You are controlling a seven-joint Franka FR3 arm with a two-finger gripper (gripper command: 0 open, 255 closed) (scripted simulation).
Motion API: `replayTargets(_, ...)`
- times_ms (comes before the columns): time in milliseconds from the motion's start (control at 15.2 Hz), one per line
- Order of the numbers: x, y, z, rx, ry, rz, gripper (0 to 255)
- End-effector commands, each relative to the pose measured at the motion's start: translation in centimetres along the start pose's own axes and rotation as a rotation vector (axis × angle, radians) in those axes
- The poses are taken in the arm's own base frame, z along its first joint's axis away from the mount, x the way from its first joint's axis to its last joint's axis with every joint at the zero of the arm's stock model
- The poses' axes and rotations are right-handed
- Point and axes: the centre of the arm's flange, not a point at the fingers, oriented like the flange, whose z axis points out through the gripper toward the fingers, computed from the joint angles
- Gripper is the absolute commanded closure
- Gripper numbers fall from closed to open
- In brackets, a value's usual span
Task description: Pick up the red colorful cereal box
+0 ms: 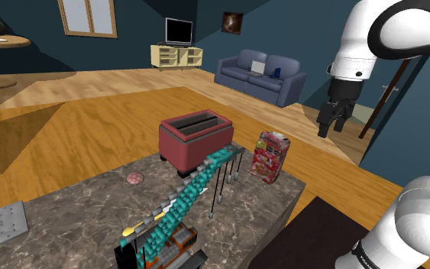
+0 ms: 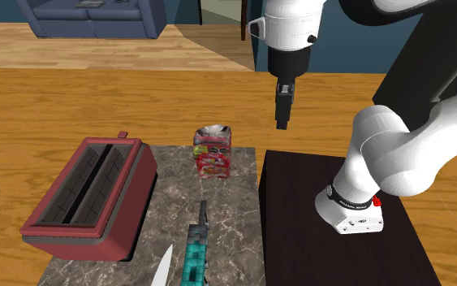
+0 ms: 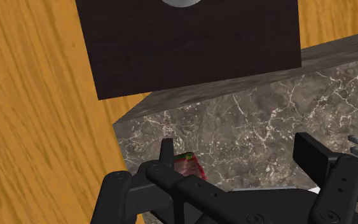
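The red cereal box [image 1: 270, 157] stands upright near the marble counter's corner, beside the toaster. Seen from above, the cereal box [image 2: 213, 152] shows its open top and colourful front. My black gripper [image 1: 334, 122] hangs in the air well above the box and off toward the shoulder view's right, over the wooden floor. It is open with nothing between its fingers. From the other side, the gripper [image 2: 282, 122] hovers above the stand's far edge, to the right of the box. Past the open gripper [image 3: 238, 156], a corner of the box [image 3: 189, 165] peeks out by one finger.
A dark red toaster [image 1: 196, 140] sits on the marble counter [image 1: 91, 222]. A long teal rack-like object [image 1: 198, 183] runs diagonally across it. A small pink disc [image 1: 135, 177] and a grey plate [image 1: 5, 224] lie nearby. The dark stand [image 2: 299, 244] adjoins the counter.
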Motion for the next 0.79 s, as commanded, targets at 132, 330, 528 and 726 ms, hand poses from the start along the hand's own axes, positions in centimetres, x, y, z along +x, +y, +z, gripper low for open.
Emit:
replayTargets(132,2.6,0.9,0.6,0.014,-0.007,-0.046,0)
replayTargets(330,6.5,2.0,1.7,0.035,-0.018,-0.114,0)
replayTargets(528,10.5,2.8,2.8,0.056,-0.029,-0.182,0)
replayTargets(726,14.5,3.4,3.9,0.076,-0.04,-0.25,0)
